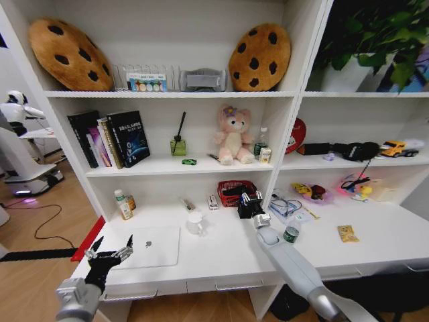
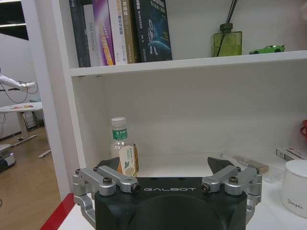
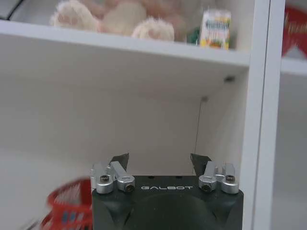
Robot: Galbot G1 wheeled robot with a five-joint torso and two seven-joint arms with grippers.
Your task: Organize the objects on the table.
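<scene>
Slim silver laptop (image 1: 149, 246) lies shut, flat on table (image 1: 228, 258); both grippers open, empty.

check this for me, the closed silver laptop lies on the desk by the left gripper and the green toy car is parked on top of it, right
Not quite. The laptop does lie closed on the desk by the left gripper, but the head view shows the green toy car on the shelf above.

Top shelf: two brown cookie cushions (image 1: 69, 54) (image 1: 260, 57), leaning at either end. Middle shelf: row of books (image 1: 110, 139), green reed diffuser (image 1: 178, 143), pink teddy bear (image 1: 232, 135) seated. Below, on the desk: red mesh basket (image 1: 231, 189), white mug (image 1: 195, 223), plastic bottle (image 1: 122, 205). Right bay: yellow toy truck (image 1: 394, 147). Potted plant (image 1: 375, 33) at upper right.
</scene>
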